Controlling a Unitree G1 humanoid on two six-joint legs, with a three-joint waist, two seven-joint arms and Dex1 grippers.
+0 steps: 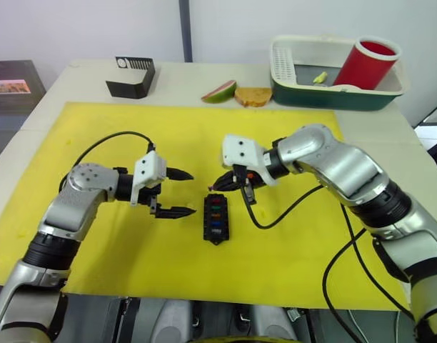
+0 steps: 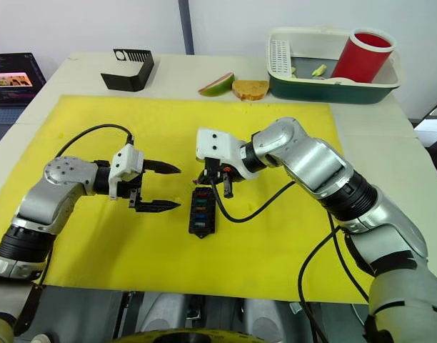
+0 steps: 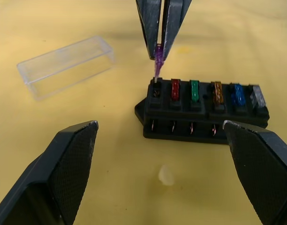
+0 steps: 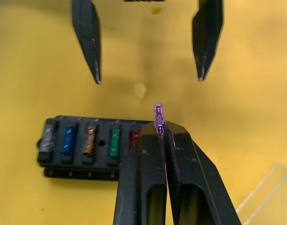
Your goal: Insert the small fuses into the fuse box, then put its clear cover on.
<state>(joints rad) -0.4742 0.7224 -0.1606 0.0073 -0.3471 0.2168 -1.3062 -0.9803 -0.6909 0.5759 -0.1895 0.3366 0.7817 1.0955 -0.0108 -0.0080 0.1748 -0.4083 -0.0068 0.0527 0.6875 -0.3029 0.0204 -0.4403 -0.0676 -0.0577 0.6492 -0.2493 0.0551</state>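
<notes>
Right claw (image 3: 161, 49) pinches purple fuse (image 3: 158, 65) above fuse box (image 3: 204, 110) end slot.

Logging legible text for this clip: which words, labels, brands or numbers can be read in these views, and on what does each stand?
None can be read.
Laptop screen at the table's left edge: shows content, too small to read.
Fuse box and its seated fuses: no legible markings.
Red cup: plain, no label.

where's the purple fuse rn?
Pinched in the right tool, the purple fuse hangs just above the empty end slot of the fuse box, beside the red fuse.
</notes>
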